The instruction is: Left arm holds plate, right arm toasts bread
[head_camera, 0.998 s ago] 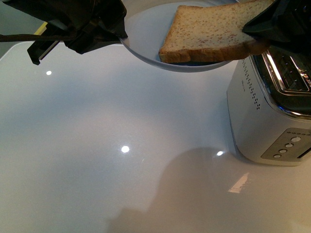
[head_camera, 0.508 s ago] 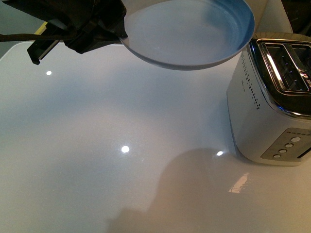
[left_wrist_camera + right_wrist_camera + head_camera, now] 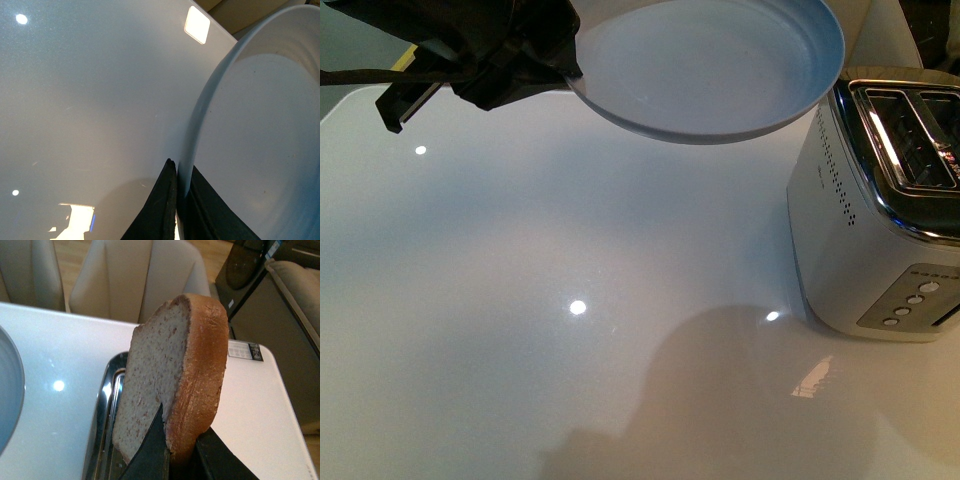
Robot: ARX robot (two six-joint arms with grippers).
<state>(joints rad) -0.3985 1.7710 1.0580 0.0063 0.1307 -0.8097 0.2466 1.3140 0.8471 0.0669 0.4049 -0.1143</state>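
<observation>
My left gripper [image 3: 555,70] is shut on the near rim of the pale blue-grey plate [image 3: 720,75] and holds it in the air above the white table; the plate is bare. In the left wrist view the two black fingers [image 3: 165,200] pinch the plate's rim [image 3: 200,110]. My right gripper [image 3: 177,452] is shut on the brown bread slice [image 3: 172,375] and holds it upright on edge over the toaster's chrome top [image 3: 102,405]. The right gripper and the bread are out of the front view.
The white and chrome toaster [image 3: 865,220] stands at the table's right side, with its slots [image 3: 915,140] on top and round buttons on its front. The glossy white table [image 3: 570,300] spreads to the left. Beige chairs [image 3: 135,277] stand beyond the table's far edge.
One second ago the bread lay on the plate in my right gripper's grip. The bread and the right gripper have since left the front view. The plate and left gripper have not moved.
</observation>
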